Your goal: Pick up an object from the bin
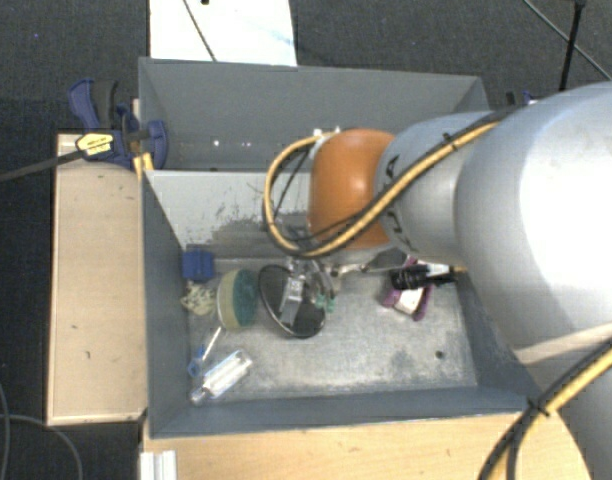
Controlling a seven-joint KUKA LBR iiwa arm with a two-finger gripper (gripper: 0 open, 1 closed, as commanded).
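Gripper (308, 292) hangs low at the middle of the bin (316, 388), under the arm's orange cover (348, 188), right over 1 black oval thing (294, 320) on the floor. We cannot tell whether it is open or closed. Just left of the oval stands a green-and-tan roll (236, 299), with a blue block (197, 264) beyond it. We see a purple-and-black thing (410, 295) to the right and a clear tube (221, 373) near the front left corner.
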